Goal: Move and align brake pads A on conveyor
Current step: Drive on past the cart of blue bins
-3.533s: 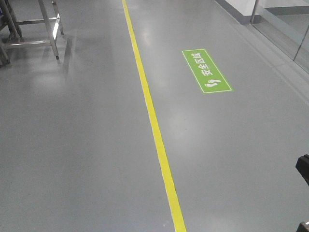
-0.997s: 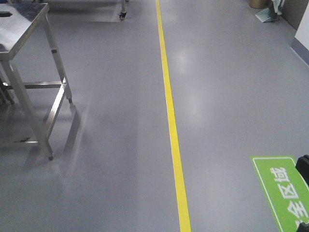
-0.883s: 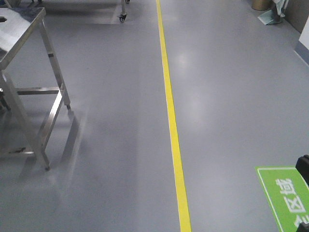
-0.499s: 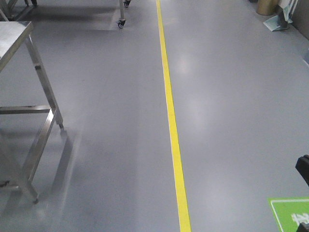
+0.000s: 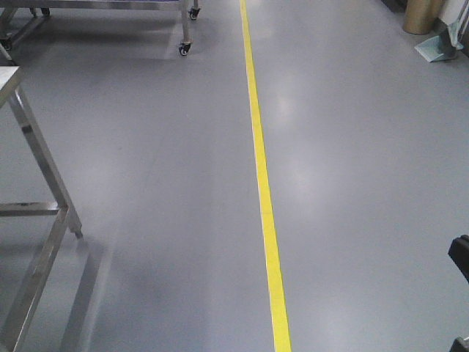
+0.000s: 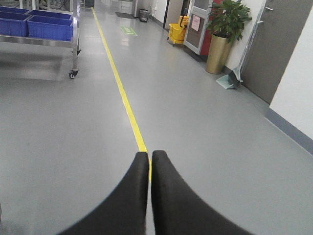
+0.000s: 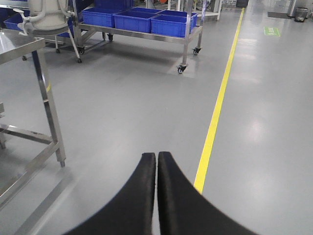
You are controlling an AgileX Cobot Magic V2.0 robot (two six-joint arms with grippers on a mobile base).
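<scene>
Factory aisle seen from a mobile robot. Neither the brake pads nor the conveyor appears in any view, so where they lie cannot be told. The step in hand looks like the approach drive, before any handling.

The left end effector (image 6: pixel 148 161) has 2 smooth, matte black, curved fingers (image 6: pixel 129 196) pressed together, clenched on nothing. The right end effector (image 7: pixel 157 159) is the same: clenched and empty.

The floor (image 5: pixel 146 183) is glossy grey with soft glare. A flat yellow line (image 5: pixel 265 213) runs from 6 to 12 o'clock. At 9 o'clock stands a mirror-bright steel tabletop (image 7: pixel 14 46) on square legs. At 11 o'clock, a wheeled steel cart (image 7: pixel 188 49) carries blue plastic bins (image 7: pixel 134 22).

The next move likely calls for finding the conveyor, stopping square to it, then parting the fingers above one of the brake pads.
</scene>
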